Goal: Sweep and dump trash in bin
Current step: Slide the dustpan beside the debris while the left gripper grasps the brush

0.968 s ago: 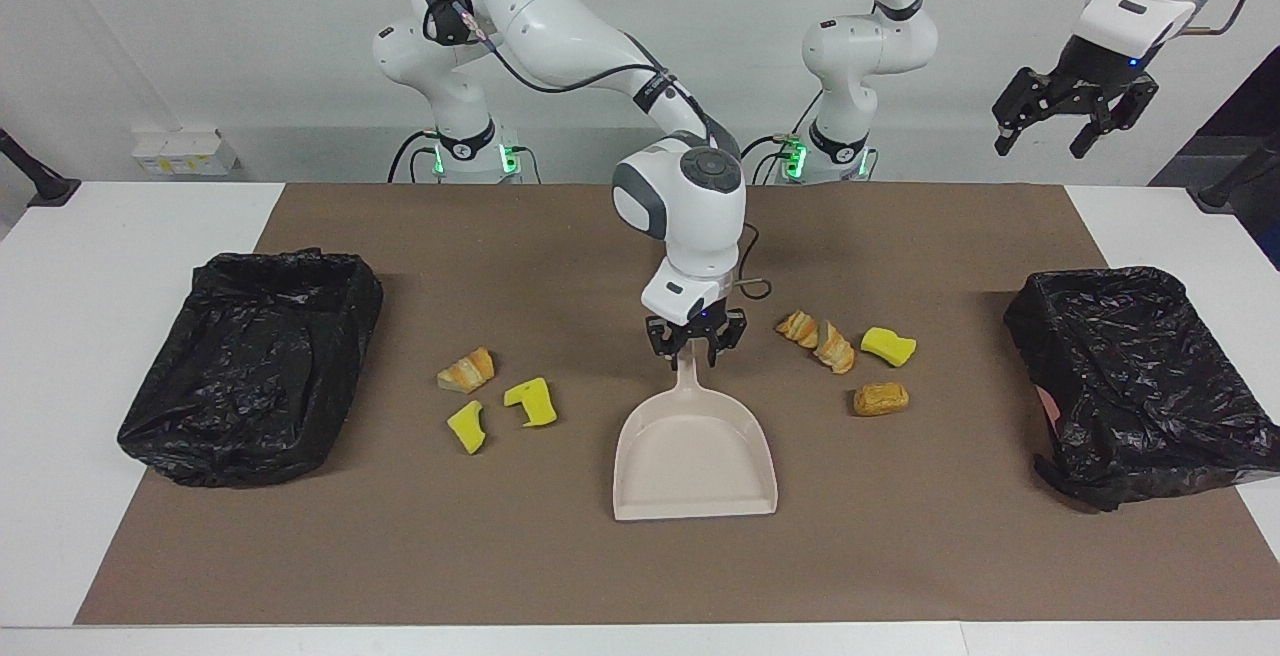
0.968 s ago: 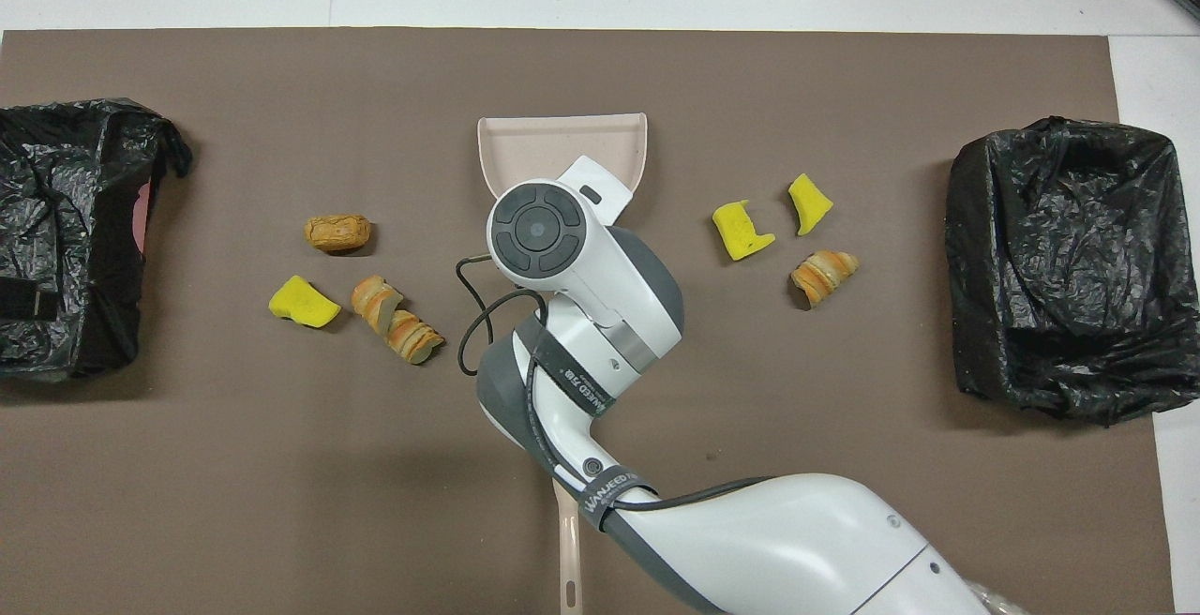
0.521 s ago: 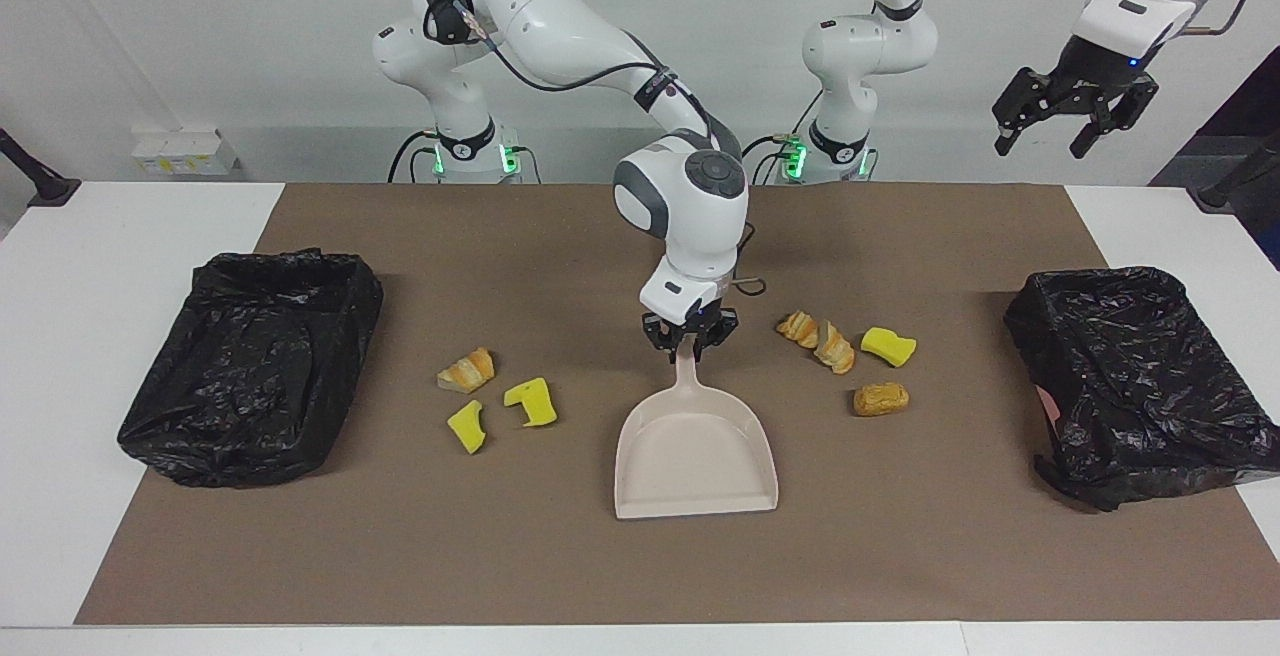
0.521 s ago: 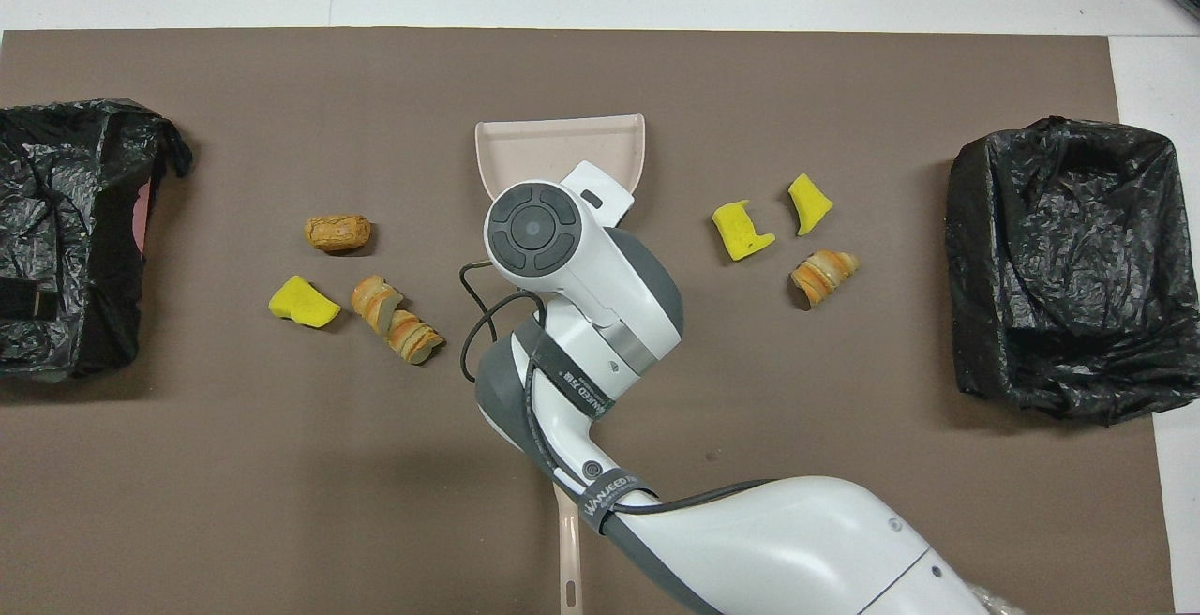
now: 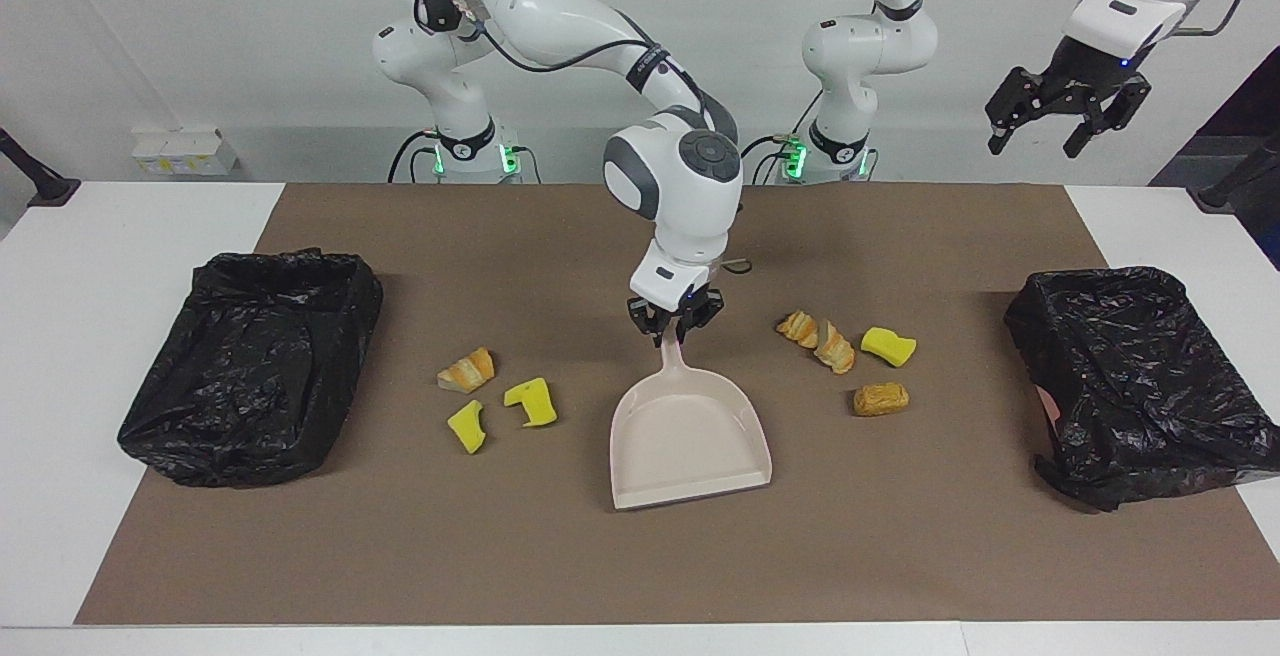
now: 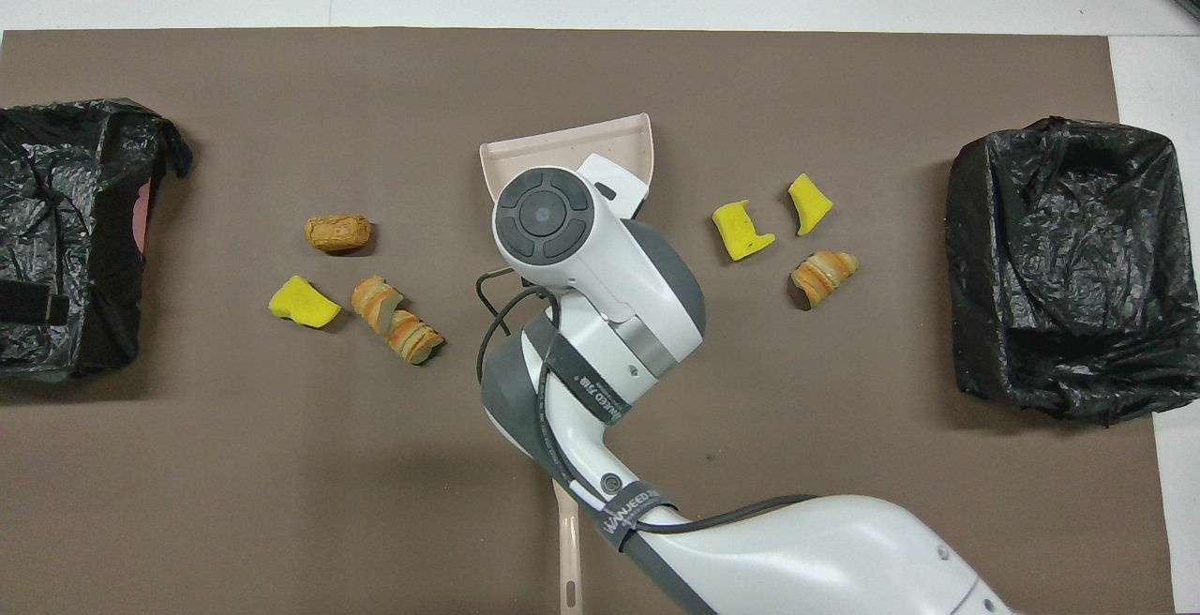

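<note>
Trash [image 5: 533, 394], two clusters on the brown mat: yellow sponge chunks and a croissant-like piece toward the right arm's end, bread pieces plus one yellow chunk [image 5: 888, 345] toward the left arm's end. All loose, nothing swept.

Right hand [image 5: 674, 328] clamped on the dustpan [image 5: 690, 436] handle, pan tipped, mouth facing away from the robots. Left hand [image 5: 1063, 114] raised, fingers spread, empty, waiting.

Step in hand, by judgement: picking up the pan. Next: lip flush against the mat beside one cluster; brush handle [image 6: 568, 563] lying nearest the robots, ungrasped.
</note>
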